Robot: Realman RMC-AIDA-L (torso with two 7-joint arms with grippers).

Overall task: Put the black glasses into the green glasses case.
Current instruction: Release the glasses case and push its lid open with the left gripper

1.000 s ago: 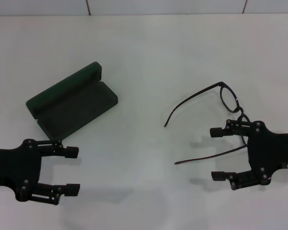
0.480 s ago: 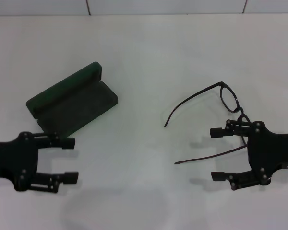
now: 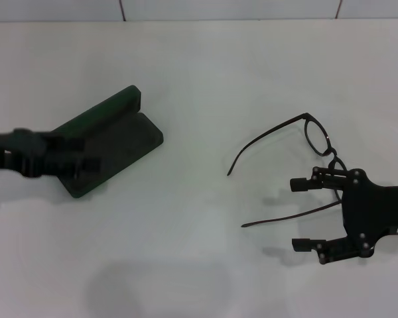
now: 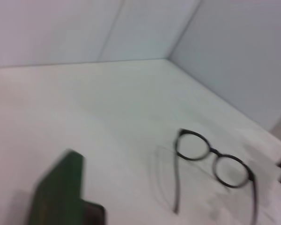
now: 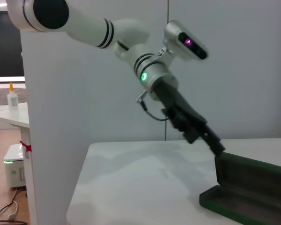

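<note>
Two grippers are in play, and the nearer one to the camera is the right gripper [image 3: 304,214], low on the robot's right side with its two fingers [image 3: 300,183] spread wide apart and nothing between them. It hovers just beside the black glasses [image 3: 316,136], which lie unfolded on the white table [image 3: 199,66]: the lenses sit on the far right, partly behind the gripper's upper finger, and both temple arms reach out toward the middle of the table, one of them running well below the gap between the open fingers.

The glasses look light and thin, with slim temples that would likely bend or spring if squeezed hard, and lenses that would smear or scratch. The safest hold is probably on the frame front near the bridge or at a hinge corner, where the frame is stiffest; a pinch far out on a temple would let the rest swing.

Farther back on the left, the green glasses case [image 3: 113,142] lies open, its lid raised at the far side and its dark lining facing up. It reads as a rigid shell that could slide on the smooth table if nudged. The left gripper [image 3: 66,159] sits over the case's near left end; its fingers blur against the dark case, but they are apart.
</note>
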